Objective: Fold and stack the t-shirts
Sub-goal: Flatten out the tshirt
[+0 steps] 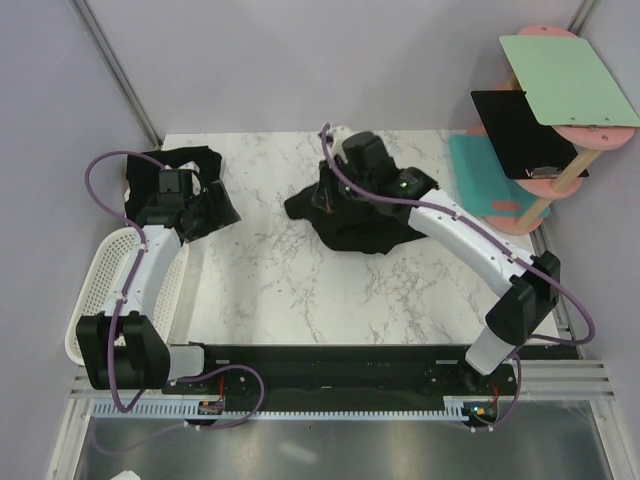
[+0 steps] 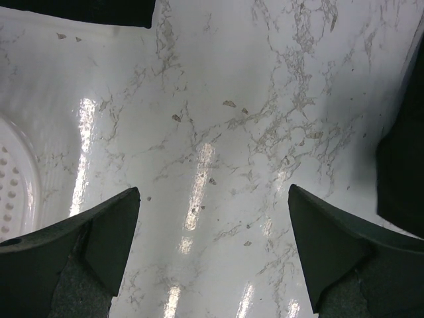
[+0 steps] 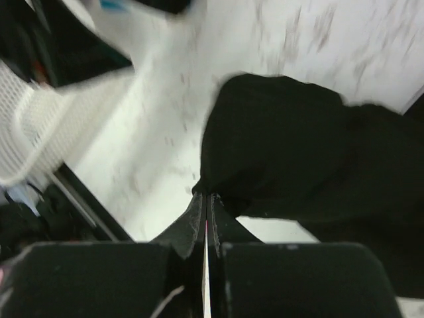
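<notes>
Here the right gripper (image 3: 205, 197) is clenched on a fold of a crumpled black shirt (image 1: 365, 232), a heap mid-table lying longer left to right. The left gripper (image 2: 213, 192) hangs spread wide over the table (image 2: 218, 99), beside a second shirt (image 1: 222, 212) at the back left.

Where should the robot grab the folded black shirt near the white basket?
I'd pinch the t-shirt at its edge nearest the table's middle, from above: it lies folded flat, and that edge sticks out beside the open left end effector.
</notes>
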